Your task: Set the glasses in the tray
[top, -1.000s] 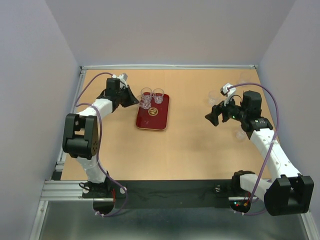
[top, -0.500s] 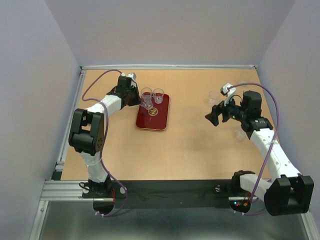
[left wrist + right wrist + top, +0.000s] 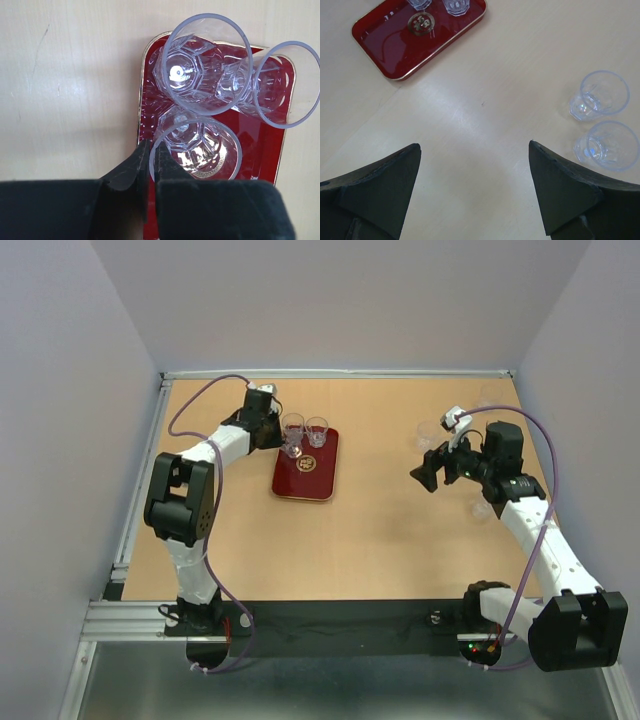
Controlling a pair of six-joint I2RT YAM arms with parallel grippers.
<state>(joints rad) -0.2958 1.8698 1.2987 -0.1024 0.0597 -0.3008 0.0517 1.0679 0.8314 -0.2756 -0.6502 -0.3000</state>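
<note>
The dark red tray (image 3: 306, 481) lies left of the table's middle. Three clear glasses stand at its far end, two in a row (image 3: 200, 65) (image 3: 280, 85) and one nearer (image 3: 200, 150). My left gripper (image 3: 151, 150) comes in from the tray's left and is shut on the rim of the nearer glass, one finger inside it and one outside. In the top view that left gripper (image 3: 278, 435) sits at the tray's far left corner. My right gripper (image 3: 475, 147) hangs open over bare wood with nothing between its fingers. Two more glasses (image 3: 599, 95) (image 3: 609, 146) stand to its right.
In the top view loose glasses (image 3: 428, 432) (image 3: 482, 508) (image 3: 489, 395) stand round the right arm, faint against the wood. The near half of the tray (image 3: 395, 50) holds nothing. Grey walls close in the table at the back and on both sides.
The left arm's elbow has swung right and its gripper has shifted a little toward the back, still at the tray's far left corner with the glass. The right arm has not moved.
</note>
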